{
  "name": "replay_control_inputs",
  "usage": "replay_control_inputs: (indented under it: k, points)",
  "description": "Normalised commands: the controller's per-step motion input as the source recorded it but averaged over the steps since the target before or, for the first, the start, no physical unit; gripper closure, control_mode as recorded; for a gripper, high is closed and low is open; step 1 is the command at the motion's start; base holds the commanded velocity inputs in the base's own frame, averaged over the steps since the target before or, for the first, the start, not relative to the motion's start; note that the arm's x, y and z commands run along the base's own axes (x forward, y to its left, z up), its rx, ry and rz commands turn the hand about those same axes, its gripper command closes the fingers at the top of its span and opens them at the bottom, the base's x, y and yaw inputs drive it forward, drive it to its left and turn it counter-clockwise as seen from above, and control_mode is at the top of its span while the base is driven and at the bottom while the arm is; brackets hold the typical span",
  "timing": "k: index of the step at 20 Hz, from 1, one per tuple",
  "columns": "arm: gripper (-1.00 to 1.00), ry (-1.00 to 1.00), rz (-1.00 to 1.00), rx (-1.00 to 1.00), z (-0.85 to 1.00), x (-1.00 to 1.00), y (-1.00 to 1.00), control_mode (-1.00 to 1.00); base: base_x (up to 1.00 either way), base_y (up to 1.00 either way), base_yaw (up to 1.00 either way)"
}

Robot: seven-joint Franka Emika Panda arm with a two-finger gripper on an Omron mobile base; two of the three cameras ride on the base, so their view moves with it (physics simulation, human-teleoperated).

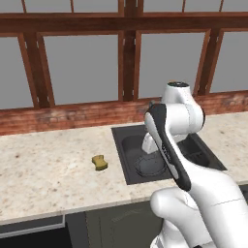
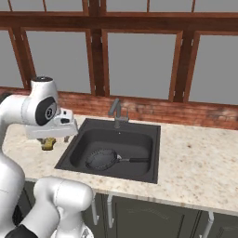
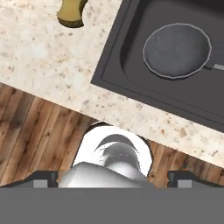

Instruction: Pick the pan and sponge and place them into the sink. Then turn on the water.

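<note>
In the sink (image 2: 139, 132) the pan (image 2: 102, 159) already lies flat on the basin floor, near the front left corner, handle pointing right. The sponge (image 1: 100, 162) sits on the desk (image 1: 48, 169) to the left of the sink, well apart from its rim. The end effector (image 2: 58, 135) hangs high up and well away from the sponge, its jaws spread wide and holding nothing.

The likely trouble, as I judge it, is the sponge grab. The sponge is small with pinched sides; a descent that lands off-centre could nudge it along the desk or clip only one end, so it twists or drops on the way over the rim. Coming down too far would drive the fingertips into the desk. Later, reaching for the faucet (image 2: 116, 111), the arm could brush the pan handle or miss the lever, leaving the water off.
</note>
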Motion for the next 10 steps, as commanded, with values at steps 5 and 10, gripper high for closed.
replay_control_inputs:
  k: [5, 10]
  points:
    - [-1.0, 0.18, -0.19, -0.22, -0.02, 0.47, 1.0, -1.0, 0.0, 0.0, 0.0]
    - [-1.0, 0.16, -0.14, -0.11, -0.16, 0.77, 0.96, -1.0, 0.0, 0.0, 0.0]
